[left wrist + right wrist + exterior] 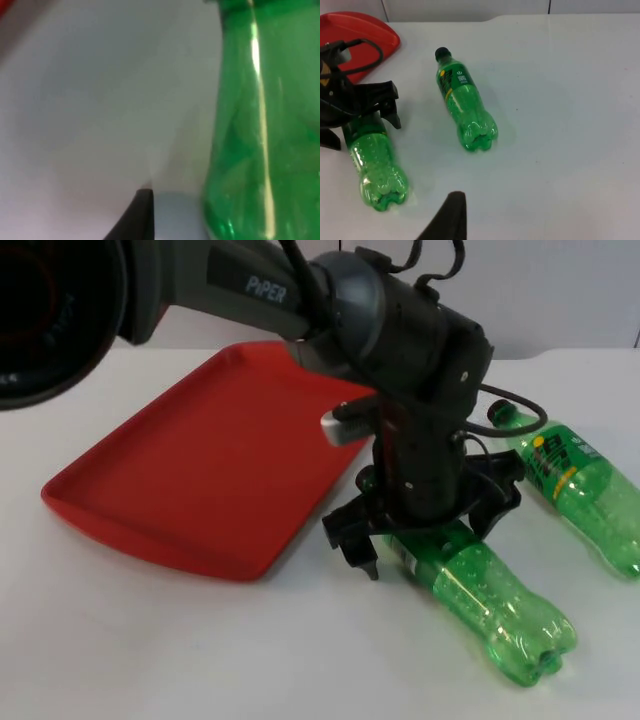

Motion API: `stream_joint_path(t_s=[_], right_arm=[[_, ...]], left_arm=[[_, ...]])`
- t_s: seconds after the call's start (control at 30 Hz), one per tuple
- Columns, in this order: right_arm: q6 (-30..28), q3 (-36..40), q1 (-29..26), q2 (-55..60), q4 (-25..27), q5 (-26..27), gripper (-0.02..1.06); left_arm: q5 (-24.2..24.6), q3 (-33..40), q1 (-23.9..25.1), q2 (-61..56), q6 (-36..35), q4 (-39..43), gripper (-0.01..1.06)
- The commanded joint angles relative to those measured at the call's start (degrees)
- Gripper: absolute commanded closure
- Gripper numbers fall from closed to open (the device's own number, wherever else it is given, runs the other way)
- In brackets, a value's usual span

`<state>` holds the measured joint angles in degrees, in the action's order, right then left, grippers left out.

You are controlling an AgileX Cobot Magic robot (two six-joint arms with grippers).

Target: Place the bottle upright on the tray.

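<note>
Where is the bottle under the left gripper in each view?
Top view: near bottle lies beside the red tray, left gripper straddling its neck.
Left wrist view: its green body, close up.
Right wrist view: bottle nearer the tray.
Shared landmark: the tray.

A robot lab bench — bare white table top (150, 640) ending at a grey partition wall (470, 9).

The left arm reaches in from the upper left corner of the top view, its wrist bent downward over the white table. The left gripper (425, 530) hangs low with its black fingers (352, 532) spread wide apart. The right arm waits, its gripper held above the table.
</note>
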<state>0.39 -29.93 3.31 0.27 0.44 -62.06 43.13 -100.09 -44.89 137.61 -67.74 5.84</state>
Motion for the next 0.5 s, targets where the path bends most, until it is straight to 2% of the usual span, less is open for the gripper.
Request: stream_joint_path(t_s=[0.0, 0.47], right_arm=[[-0.03, 0.36, -0.34, -0.27, 0.16, 0.35, 0.01], [-0.03, 0.36, -0.34, -0.27, 0.16, 0.35, 0.01]], left_arm=[[1.12, -0.22, 0.67, 0.09, 1.14, -0.66, 0.0], [0.89, -0.22, 0.94, 0.09, 3.06, -0.91, 0.02]])
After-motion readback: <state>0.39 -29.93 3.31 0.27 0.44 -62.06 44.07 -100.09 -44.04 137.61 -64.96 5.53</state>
